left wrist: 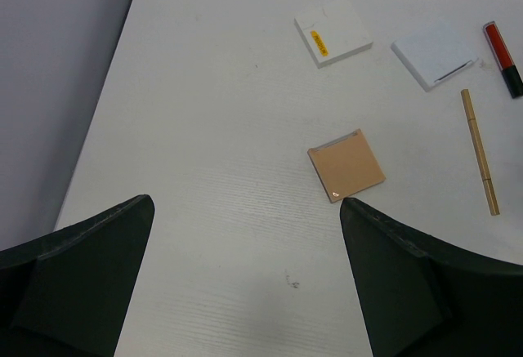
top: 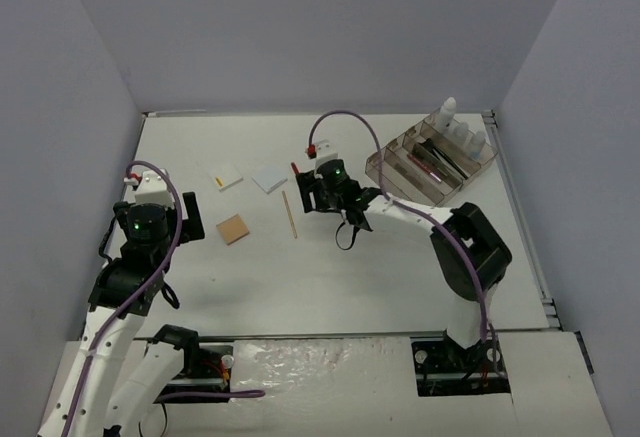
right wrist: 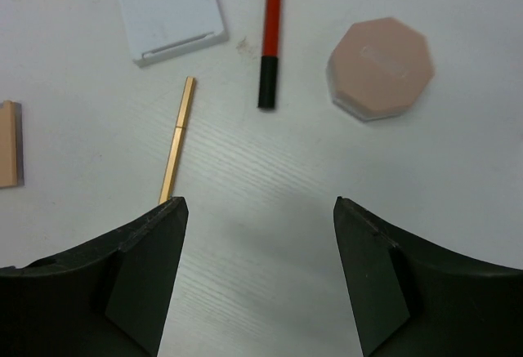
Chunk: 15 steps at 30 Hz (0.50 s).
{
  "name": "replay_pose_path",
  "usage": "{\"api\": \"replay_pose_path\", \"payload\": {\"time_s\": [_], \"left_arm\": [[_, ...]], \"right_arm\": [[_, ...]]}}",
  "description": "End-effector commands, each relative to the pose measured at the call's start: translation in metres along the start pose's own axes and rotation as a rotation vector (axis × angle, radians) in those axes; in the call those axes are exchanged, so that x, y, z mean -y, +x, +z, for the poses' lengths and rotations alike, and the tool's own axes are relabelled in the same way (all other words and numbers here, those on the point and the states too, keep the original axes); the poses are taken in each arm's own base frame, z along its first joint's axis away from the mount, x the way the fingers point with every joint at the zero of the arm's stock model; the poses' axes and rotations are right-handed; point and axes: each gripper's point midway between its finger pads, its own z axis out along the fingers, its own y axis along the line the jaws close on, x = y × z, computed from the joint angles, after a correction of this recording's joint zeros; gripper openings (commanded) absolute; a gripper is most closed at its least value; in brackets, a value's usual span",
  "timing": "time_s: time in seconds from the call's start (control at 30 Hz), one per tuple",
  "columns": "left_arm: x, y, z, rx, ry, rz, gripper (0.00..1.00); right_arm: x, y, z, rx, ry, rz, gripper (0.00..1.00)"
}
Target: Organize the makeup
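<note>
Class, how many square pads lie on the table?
3: a white pad and a pale-blue pad side by side, a tan pad nearer the left arm. The tray may hide more.

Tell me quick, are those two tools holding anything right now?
Left tool: open, holding nothing.
Right tool: open, holding nothing.

Tray (top: 412, 183) far right with brushes (top: 440, 160) inside, square pads (top: 233, 228) left of centre, pencil (top: 290, 214) to their right

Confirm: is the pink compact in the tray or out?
Out. The pink compact lies on the table, beyond the right fingers.
</note>
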Motion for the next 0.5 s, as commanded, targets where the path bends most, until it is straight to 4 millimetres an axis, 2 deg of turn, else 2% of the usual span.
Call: {"api": "replay_pose_path", "payload": {"time_s": [0.0, 0.17, 0.3, 0.47], "left_arm": [[-0.002, -0.017, 0.002, 0.051, -0.02, -0.024, 0.97], [-0.002, -0.017, 0.003, 0.049, -0.019, -0.024, 0.97], [-0.001, -0.017, 0.002, 0.051, -0.016, -0.022, 0.97], [0.0, -0.017, 0.002, 0.051, -0.01, -0.023, 0.97]], "right_arm": [[-0.027, -0.02, 0.024, 0.109, 0.053, 0.122, 0.68], [-0.054, 0.009, 0.056, 0.082, 0.063, 0.09, 0.63], [-0.07, 0.019, 0.065, 0.085, 0.025, 0.08, 0.59], [-0.076, 0.037, 0.071, 0.05, 0.014, 0.064, 0.53]]}}
